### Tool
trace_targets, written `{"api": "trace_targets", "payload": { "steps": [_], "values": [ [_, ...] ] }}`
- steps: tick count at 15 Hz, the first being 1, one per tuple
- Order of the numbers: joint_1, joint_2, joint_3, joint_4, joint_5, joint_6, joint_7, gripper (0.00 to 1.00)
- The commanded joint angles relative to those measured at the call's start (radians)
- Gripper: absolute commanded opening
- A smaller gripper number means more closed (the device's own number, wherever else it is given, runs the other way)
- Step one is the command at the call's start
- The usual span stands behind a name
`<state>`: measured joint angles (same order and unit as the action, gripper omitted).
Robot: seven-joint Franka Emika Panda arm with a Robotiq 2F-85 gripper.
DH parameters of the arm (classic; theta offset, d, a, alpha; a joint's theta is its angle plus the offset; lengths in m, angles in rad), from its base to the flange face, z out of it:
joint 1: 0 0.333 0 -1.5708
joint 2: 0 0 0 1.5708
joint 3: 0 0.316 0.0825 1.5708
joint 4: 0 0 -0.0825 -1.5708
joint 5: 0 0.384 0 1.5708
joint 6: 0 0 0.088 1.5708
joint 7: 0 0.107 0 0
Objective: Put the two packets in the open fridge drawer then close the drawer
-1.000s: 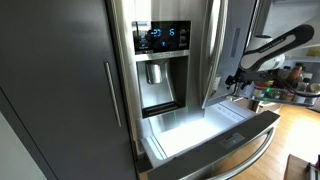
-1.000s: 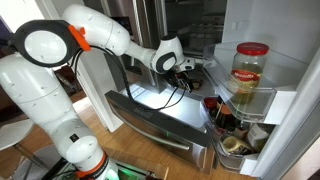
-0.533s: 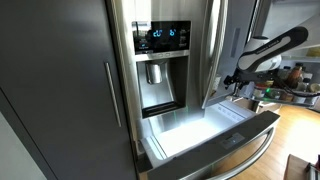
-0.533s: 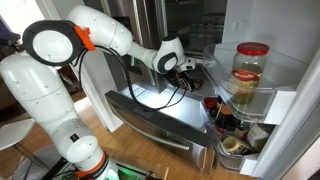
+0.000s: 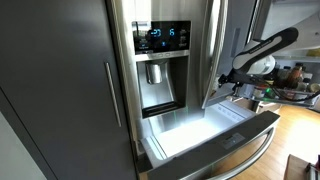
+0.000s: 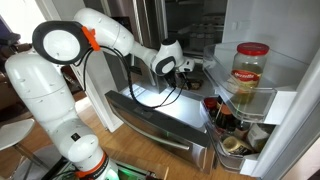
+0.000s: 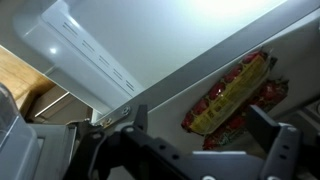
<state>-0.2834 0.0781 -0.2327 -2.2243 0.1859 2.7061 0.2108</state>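
In the wrist view, a red-and-yellow packet [image 7: 230, 95] lies flat on the grey fridge floor [image 7: 290, 48], right of centre.

1 fridge drawer [image 5: 235, 138], 1 jar [image 6: 250, 66], 2 packets [image 7: 228, 95].

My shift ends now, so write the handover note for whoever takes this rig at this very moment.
Gripper: jaws open, empty, reaching into the fridge.
Packets: one red-and-yellow packet lies just ahead of the jaws; the second lies beside it.
Fridge drawer: open, no packet visible in it.
Done: nothing placed yet.
Left: grasp and drop both packets in, then close the drawer.
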Motion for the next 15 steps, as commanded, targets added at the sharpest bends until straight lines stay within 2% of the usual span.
{"api": "trace_targets", "payload": {
  "steps": [1,4,7,12,15],
  "values": [
    [0.004,0.074,0.018,0.035,0.168,0.07,-0.038,1.0],
    [-0.016,0.126,0.053,0.08,0.3,0.085,-0.091,1.0],
    [-0.039,0.176,0.083,0.14,0.401,0.051,-0.187,1.0],
    [-0.063,0.276,0.093,0.237,0.424,0.009,-0.24,1.0],
    [-0.082,0.329,0.111,0.293,0.416,-0.005,-0.229,1.0]
  ]
}}
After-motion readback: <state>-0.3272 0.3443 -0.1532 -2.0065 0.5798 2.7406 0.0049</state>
